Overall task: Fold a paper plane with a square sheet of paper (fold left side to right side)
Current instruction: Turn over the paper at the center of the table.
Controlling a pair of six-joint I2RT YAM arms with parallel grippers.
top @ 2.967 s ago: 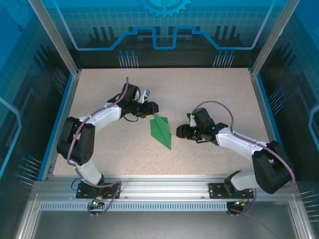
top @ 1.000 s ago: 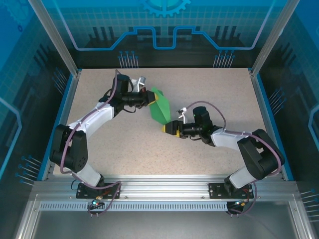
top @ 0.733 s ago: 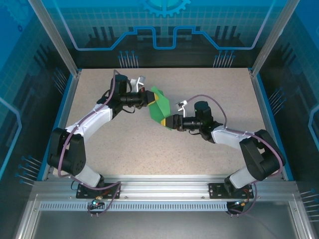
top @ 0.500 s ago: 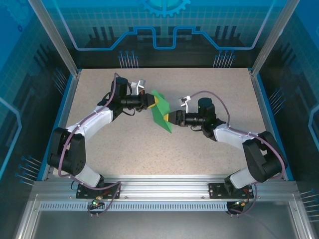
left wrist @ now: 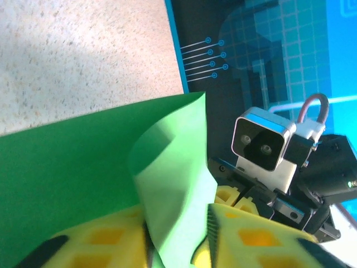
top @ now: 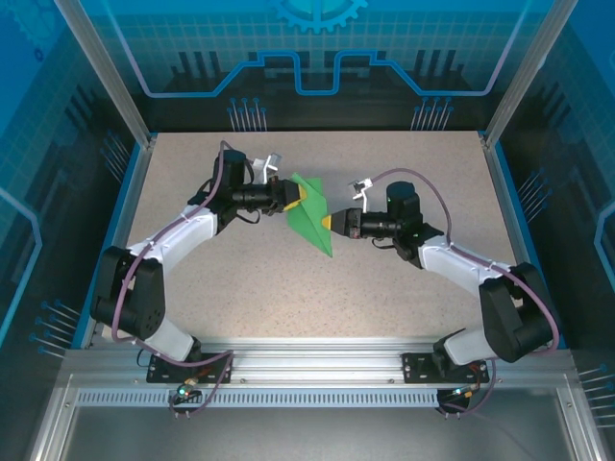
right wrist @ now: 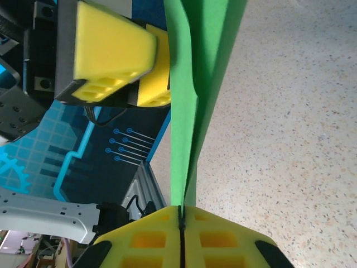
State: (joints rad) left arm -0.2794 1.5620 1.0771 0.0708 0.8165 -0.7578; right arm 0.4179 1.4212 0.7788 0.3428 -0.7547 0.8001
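Note:
The square sheet of paper (top: 310, 223), bright green, is folded to a slim pointed paper plane shape and hangs above the table between both arms. My right gripper (top: 331, 223) comes from the right and is shut on its edge; in the right wrist view the yellow pads (right wrist: 223, 240) meet at the right gripper's tip (right wrist: 181, 211), pinching the doubled paper (right wrist: 195, 67). My left gripper (top: 293, 197) is at the paper's upper left. In the left wrist view the left gripper (left wrist: 177, 223) stands open, a loose flap of paper (left wrist: 83, 162) lying between its parted fingers (left wrist: 262, 234).
The speckled table (top: 384, 288) lies below, ringed by blue side rails (top: 504, 206) and a dark back wall. The right arm's wrist camera (left wrist: 262, 145) sits just behind the paper in the left wrist view. The left gripper's yellow fingers (right wrist: 111, 50) show beyond the paper in the right wrist view.
The right gripper moved up toward the paper and closed on its edge. The left gripper, wider open before, has narrowed its jaws. The paper still shows its broad face from above.

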